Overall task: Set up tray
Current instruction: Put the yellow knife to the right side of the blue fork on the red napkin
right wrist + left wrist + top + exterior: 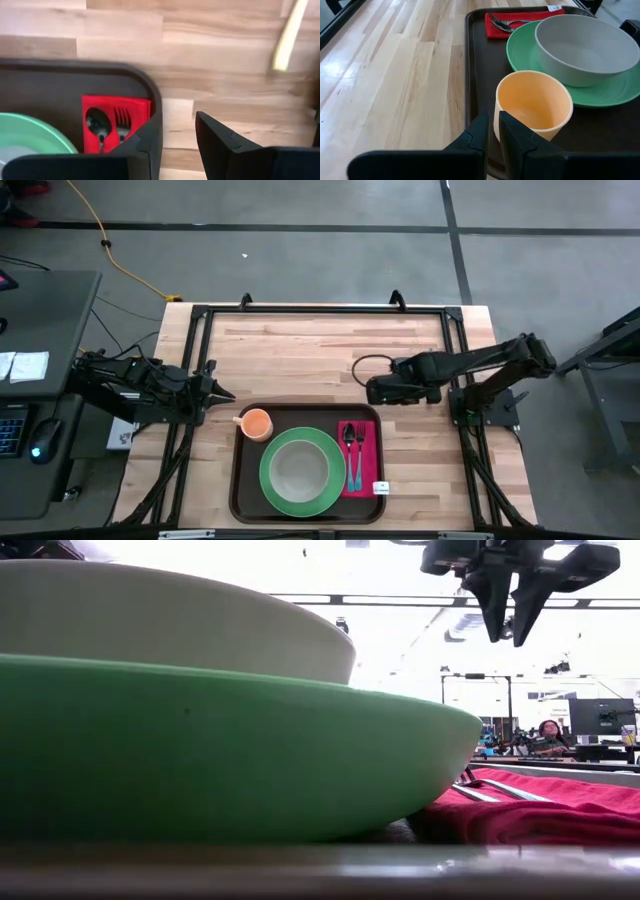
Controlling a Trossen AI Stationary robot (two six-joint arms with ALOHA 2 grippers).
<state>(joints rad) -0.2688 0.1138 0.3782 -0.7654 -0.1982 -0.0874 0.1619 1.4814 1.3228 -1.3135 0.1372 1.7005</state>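
The dark brown tray (240,480) lies at the table's near edge. On it a grey bowl (585,47) sits in a green plate (300,472). An orange cup (535,105) stands upright at the tray's far left corner. A red napkin (115,125) on the right side carries a spoon (97,122) and a fork (122,122). My left gripper (492,127) hovers just left of the cup, slightly open with nothing between its fingers. My right gripper (177,135) hangs open, pointing down, high over the bare wood beyond the tray's far right corner (150,95).
Bare wooden table (320,345) stretches between the tray and the far edge. A black frame (320,308) runs round the table. A desk with a mouse (40,450) stands off to the left. A person (548,735) sits far back in the room.
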